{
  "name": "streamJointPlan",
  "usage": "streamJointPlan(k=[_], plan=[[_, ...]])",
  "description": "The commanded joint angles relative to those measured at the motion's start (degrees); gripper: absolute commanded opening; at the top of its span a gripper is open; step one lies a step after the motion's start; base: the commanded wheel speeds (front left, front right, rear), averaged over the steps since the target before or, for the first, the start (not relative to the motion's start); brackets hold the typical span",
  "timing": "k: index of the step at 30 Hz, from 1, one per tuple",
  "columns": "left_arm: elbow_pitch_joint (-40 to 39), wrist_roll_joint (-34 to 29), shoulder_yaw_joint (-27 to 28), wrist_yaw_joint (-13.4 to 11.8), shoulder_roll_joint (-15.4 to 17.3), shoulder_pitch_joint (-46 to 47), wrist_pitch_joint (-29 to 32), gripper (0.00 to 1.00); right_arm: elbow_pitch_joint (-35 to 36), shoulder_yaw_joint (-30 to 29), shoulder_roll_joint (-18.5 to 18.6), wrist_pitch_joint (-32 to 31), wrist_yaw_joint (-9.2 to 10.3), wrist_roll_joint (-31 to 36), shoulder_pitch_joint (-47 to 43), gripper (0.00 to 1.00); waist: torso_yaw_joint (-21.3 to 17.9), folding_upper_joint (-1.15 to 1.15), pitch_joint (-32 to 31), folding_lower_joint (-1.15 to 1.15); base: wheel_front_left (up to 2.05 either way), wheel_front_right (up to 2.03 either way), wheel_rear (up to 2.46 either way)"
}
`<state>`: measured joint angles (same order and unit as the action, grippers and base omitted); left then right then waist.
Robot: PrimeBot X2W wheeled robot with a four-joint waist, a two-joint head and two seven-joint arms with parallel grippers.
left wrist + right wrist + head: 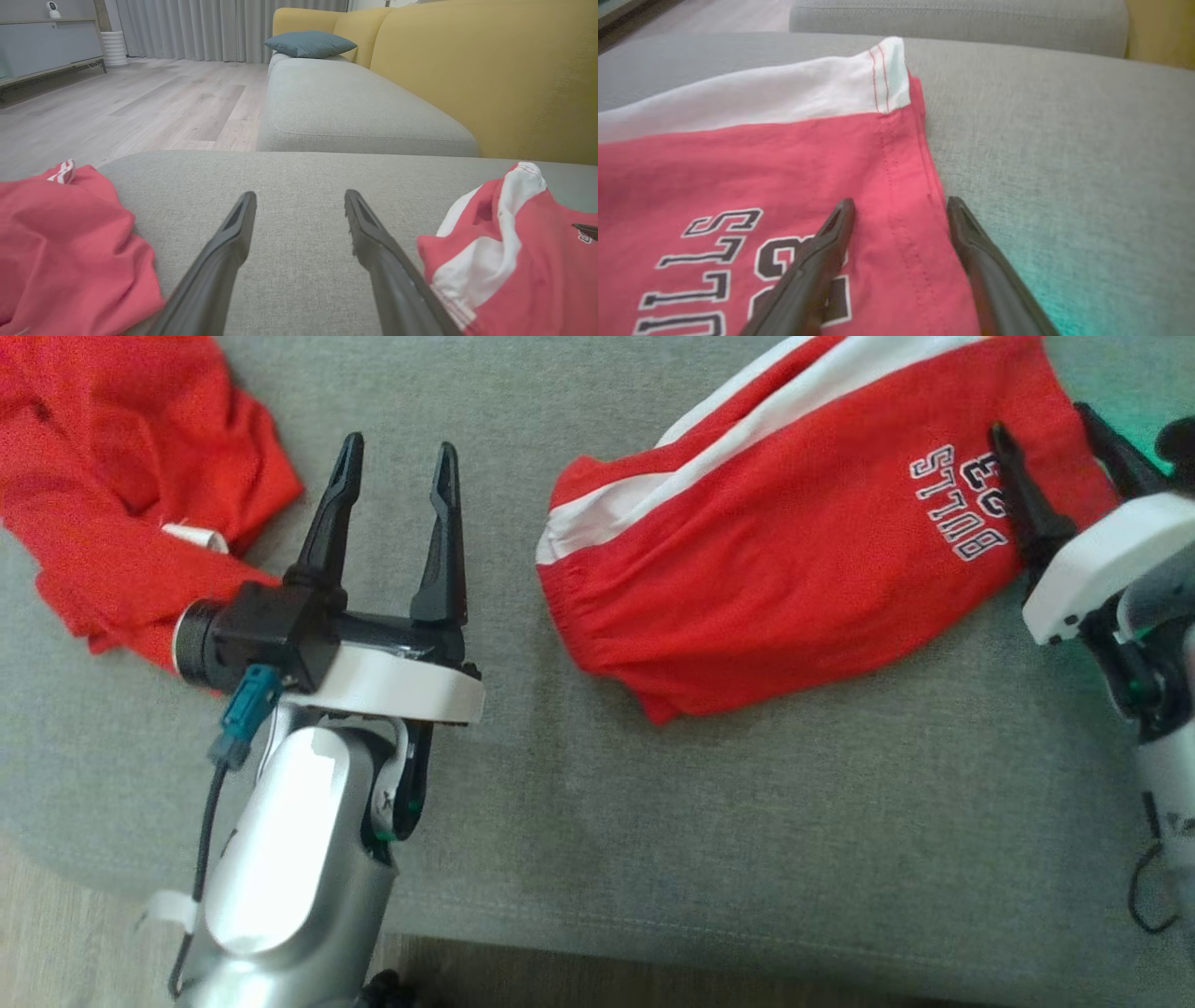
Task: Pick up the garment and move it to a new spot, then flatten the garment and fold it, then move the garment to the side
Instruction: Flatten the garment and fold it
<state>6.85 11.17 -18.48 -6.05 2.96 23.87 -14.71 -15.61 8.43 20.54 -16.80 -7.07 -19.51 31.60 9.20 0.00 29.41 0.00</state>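
Note:
The garment is red with white side stripes and dark "BULLS 23" lettering, and it lies folded on the grey cushion at the upper right. My right gripper hovers open over its right hem. In the right wrist view the stitched hem of the garment runs between the fingers of the right gripper, with nothing pinched. My left gripper stands open over bare cushion, left of the garment. The left gripper has the garment's striped end on its right in its own wrist view.
A second crumpled red cloth lies at the cushion's upper left, and that cloth is close beside my left fingers. The cushion's front edge drops to wooden floor. A yellow sofa back and a blue pillow lie beyond.

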Motion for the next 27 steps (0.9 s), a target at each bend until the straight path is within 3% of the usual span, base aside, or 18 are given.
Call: streamJointPlan(k=[1,8,9,11,18,27], plan=[[-1.8,-0.5,1.6,0.1,0.6,1.1,-0.3,1.00,1.6,0.7,0.8,-0.4,-0.42,-0.4,0.1,1.00,0.3,0.00,0.2,0.00,0.00,0.00,0.00],[-1.4,-0.6,2.0,0.4,0.2,1.0,-0.3,1.00,-1.8,2.4,1.3,-8.6,-0.42,-2.5,2.5,1.00,0.6,0.00,0.2,0.00,0.00,0.00,0.00],[-1.3,-0.6,2.1,0.5,0.1,1.0,-0.3,1.00,-2.1,2.8,1.3,-10.2,-0.42,-3.2,2.5,0.63,0.5,0.00,0.2,0.00,0.00,0.00,0.00],[-1.2,-0.7,2.2,0.6,0.1,0.9,-0.3,1.00,-2.2,3.8,1.6,-12.4,-0.42,-3.9,2.7,0.00,0.4,0.00,0.0,0.00,0.00,0.00,0.00],[-0.6,-1.0,2.4,0.8,0.0,0.5,-0.3,1.00,-0.5,3.7,1.0,-13.3,-0.42,-5.9,1.1,0.00,0.0,0.00,-1.1,0.00,0.00,0.00,0.00],[-0.2,-1.5,3.4,1.3,-0.1,-1.8,-0.3,1.00,6.2,-4.5,-4.9,-4.2,-0.42,-5.9,-10.8,0.00,-2.3,0.00,-4.8,0.00,0.00,0.00,0.00]])
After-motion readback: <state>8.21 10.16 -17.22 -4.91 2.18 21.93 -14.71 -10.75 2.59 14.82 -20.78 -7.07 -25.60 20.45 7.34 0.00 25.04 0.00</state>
